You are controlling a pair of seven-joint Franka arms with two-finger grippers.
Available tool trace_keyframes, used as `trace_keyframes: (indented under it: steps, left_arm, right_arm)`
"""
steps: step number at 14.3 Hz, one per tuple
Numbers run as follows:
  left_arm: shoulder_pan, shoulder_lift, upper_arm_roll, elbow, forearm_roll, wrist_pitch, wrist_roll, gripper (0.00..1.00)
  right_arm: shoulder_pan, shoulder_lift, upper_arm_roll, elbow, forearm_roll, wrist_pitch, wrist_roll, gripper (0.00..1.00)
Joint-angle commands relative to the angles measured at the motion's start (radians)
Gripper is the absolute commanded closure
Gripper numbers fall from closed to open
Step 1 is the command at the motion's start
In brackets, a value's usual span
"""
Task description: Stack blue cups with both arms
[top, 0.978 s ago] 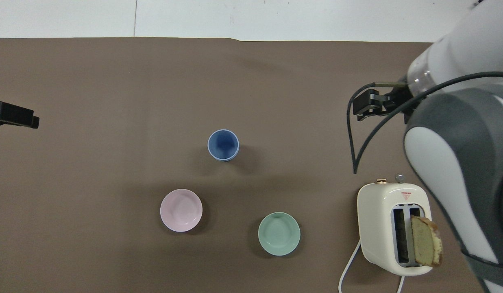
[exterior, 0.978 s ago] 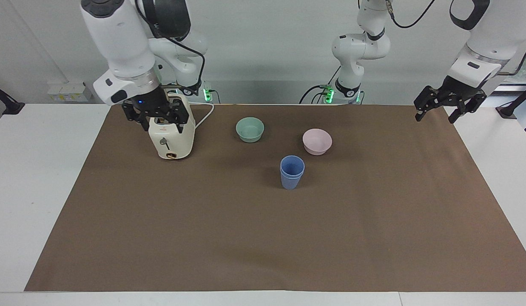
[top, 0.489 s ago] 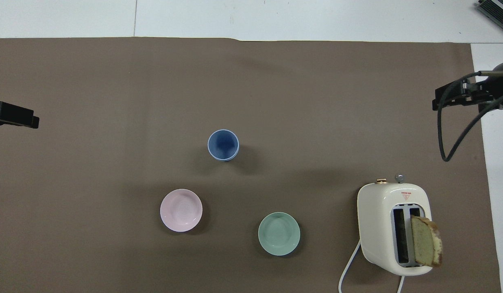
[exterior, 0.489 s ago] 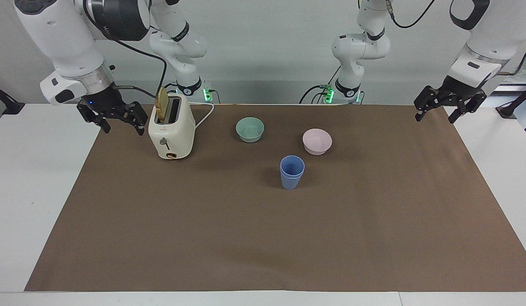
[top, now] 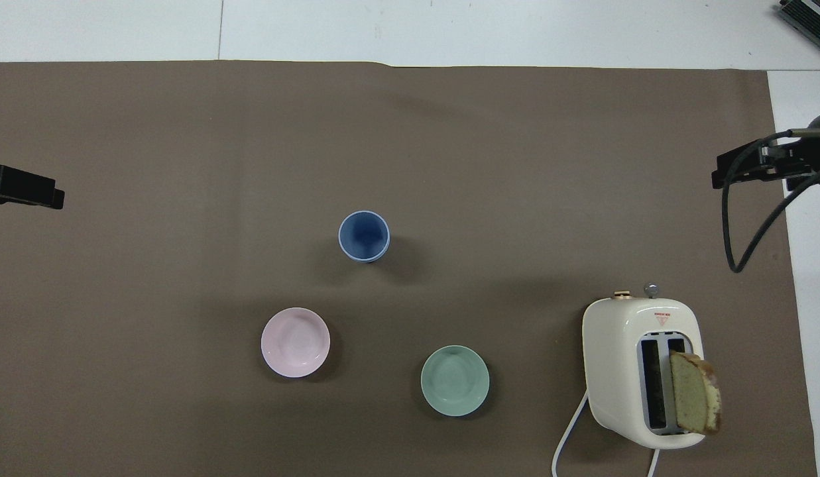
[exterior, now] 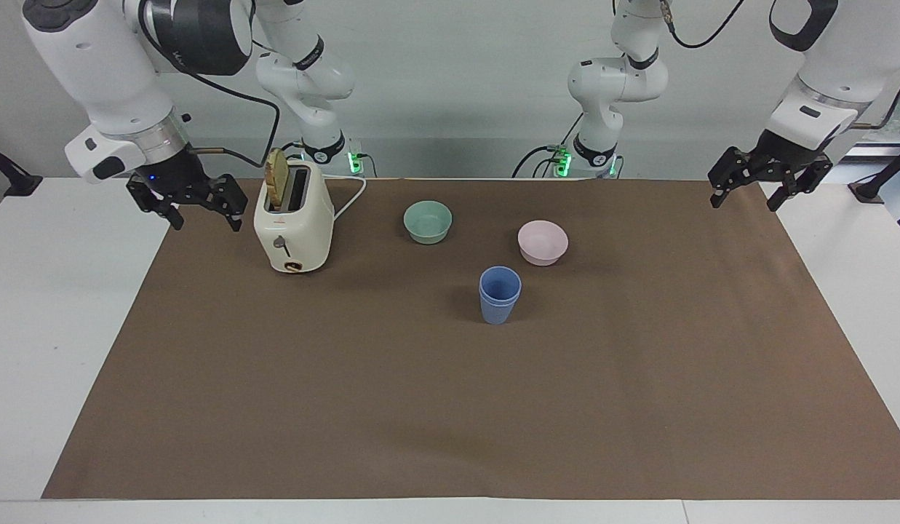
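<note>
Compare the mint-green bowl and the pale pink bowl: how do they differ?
Colour: the round mint-green bowl versus the round pale pink bowl.
Place: the mint-green bowl sits nearer to the robots and toward the right arm's end, closer to the cream toaster; the pale pink bowl sits toward the left arm's end, closer to the stacked blue cups.
Shape: the two bowls are alike.
Shared: both upright, empty, on the brown mat, untouched by either gripper.
</note>
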Motion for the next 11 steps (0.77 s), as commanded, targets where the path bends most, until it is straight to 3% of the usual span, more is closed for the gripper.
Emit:
trace_keyframes:
  steps: [1,11]
  left_arm:
    - [0.000,-0.020,-0.002,-0.008,-0.003,-0.015,-0.010,0.00]
    - [-0.003,-0.029,-0.005,-0.011,-0.003,-0.064,-0.009,0.00]
  right_arm:
    - [-0.012,-0.029,0.008,-0.039,-0.013,0.018,-0.028,0.00]
    - [-0.007,-0.029,0.009,-0.041,-0.013,0.024,-0.028,0.00]
